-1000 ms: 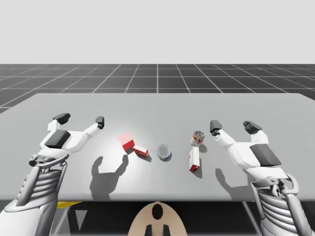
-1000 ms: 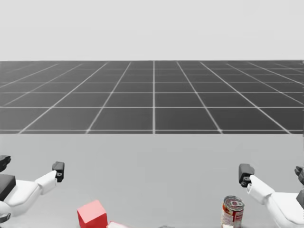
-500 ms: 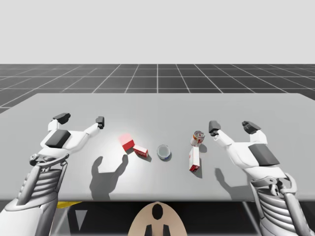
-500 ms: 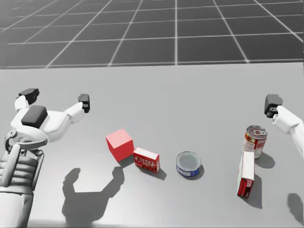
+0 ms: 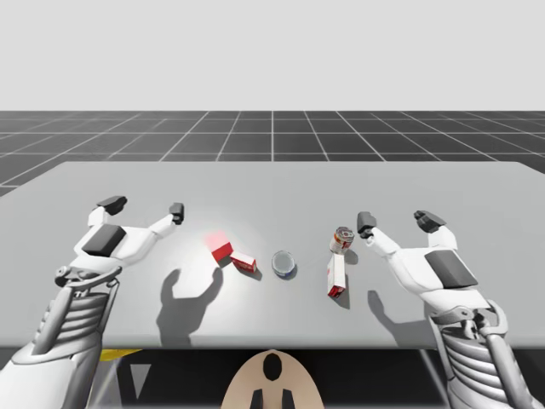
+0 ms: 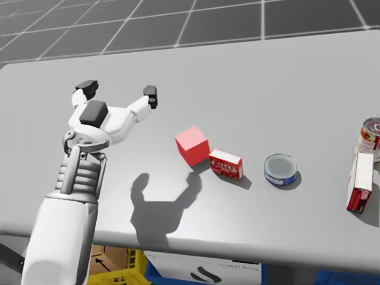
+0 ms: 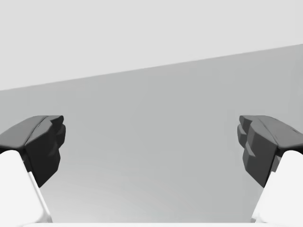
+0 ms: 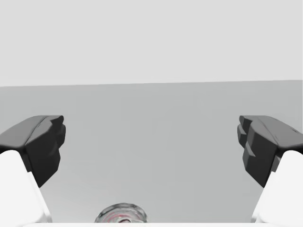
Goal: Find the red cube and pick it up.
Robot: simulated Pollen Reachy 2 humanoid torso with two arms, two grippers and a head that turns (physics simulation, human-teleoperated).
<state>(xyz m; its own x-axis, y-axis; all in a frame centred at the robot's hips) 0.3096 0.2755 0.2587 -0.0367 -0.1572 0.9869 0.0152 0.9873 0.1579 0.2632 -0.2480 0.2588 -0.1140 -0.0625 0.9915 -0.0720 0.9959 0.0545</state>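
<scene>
The red cube (image 5: 219, 246) (image 6: 192, 145) rests on the table left of centre, touching a small red box (image 5: 244, 262) (image 6: 225, 164). My left gripper (image 5: 144, 206) (image 6: 119, 92) (image 7: 150, 146) hovers open to the cube's left and slightly beyond it, apart from it, with nothing between its fingers. At the table's right side my right gripper (image 5: 392, 221) (image 8: 150, 146) is open too, just beside and above a red and white can (image 5: 342, 239) (image 6: 370, 135), whose top (image 8: 121, 213) lies under the gripper.
A flat blue tin (image 5: 283, 263) (image 6: 280, 170) lies right of the small red box. An upright red and white box (image 5: 335, 276) (image 6: 360, 180) stands in front of the can. Yellow and blue crates (image 6: 124, 270) sit under the table's near edge (image 6: 190, 246).
My head has turned down and to the left. My left gripper has shifted slightly right, and my right gripper slightly left toward the can.
</scene>
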